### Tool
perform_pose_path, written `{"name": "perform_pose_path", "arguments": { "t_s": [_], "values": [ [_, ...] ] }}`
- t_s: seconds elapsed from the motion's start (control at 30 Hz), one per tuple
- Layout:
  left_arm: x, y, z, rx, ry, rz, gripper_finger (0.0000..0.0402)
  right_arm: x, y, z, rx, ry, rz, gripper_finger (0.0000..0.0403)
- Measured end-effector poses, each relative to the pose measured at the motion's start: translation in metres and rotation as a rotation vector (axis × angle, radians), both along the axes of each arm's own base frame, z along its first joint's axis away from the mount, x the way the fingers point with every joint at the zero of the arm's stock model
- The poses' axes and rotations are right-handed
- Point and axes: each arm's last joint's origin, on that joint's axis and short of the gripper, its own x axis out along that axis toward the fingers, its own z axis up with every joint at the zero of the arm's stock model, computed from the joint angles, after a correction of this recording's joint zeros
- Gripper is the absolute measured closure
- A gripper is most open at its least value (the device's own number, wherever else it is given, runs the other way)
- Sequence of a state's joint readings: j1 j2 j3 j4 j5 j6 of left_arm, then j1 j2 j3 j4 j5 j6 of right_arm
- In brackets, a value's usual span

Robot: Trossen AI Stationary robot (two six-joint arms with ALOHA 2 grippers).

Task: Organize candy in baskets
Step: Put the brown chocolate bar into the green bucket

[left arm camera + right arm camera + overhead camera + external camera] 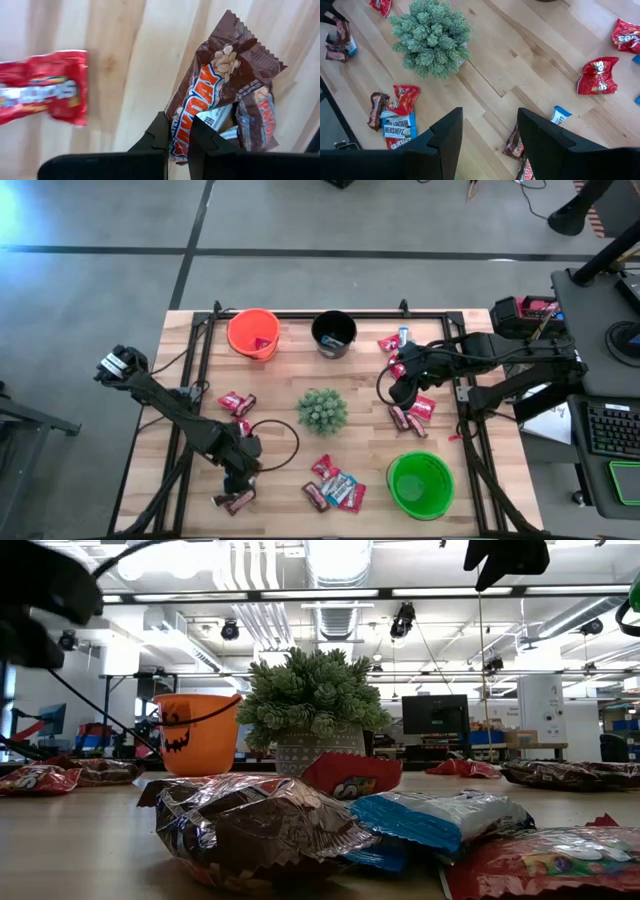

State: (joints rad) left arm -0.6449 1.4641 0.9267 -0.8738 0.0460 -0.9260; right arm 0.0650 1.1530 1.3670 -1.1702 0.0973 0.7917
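Wrapped candy lies scattered on the wooden table: a cluster (335, 485) near the front middle, a pair (236, 402) at the left, and several (410, 412) at the right. The orange basket (253, 333) and black basket (334, 333) stand at the far edge, and the green basket (420, 484) stands near the front right. My left gripper (238, 478) is low over a small pile (235, 500) at the front left, shut on a brown candy bar (220, 70). My right gripper (487, 135) is open, above the right-side candy. My left gripper pinches the brown candy bar between its two fingers at the wrapper's near end (181, 142), coming from above. The bar stretches away from the fingers, over another brown bar (257, 122) and a silver wrapper (217, 116). Whether it is lifted clear, I cannot tell.
A spiky green plant (322, 410) in a small pot stands mid-table between the arms. A red candy (42, 87) lies beside the left gripper's pile. A dark cable loops above the table (280, 442) near the left arm. Black rails frame the table edges (205, 350).
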Motion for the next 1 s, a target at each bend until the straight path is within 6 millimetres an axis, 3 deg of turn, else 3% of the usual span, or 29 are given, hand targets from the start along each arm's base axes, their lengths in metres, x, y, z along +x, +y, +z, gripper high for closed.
{"name": "perform_pose_path", "arguments": {
  "t_s": [0.27, 0.6, 1.0],
  "values": [
    [0.009, 0.002, 0.055, 0.032, -0.159, 0.042, 0.0401, 0.005, 0.000, 0.003, 0.000, -0.052, 0.005, 0.0222],
    [0.032, 0.027, 0.120, 0.240, -0.472, 0.116, 0.0401, 0.028, 0.006, 0.021, 0.066, -0.344, 0.183, 0.0222],
    [0.063, 0.066, 0.162, 0.405, -0.624, 0.152, 0.0401, 0.065, 0.009, 0.023, 0.042, -0.539, 0.214, 0.0222]
  ]
}}
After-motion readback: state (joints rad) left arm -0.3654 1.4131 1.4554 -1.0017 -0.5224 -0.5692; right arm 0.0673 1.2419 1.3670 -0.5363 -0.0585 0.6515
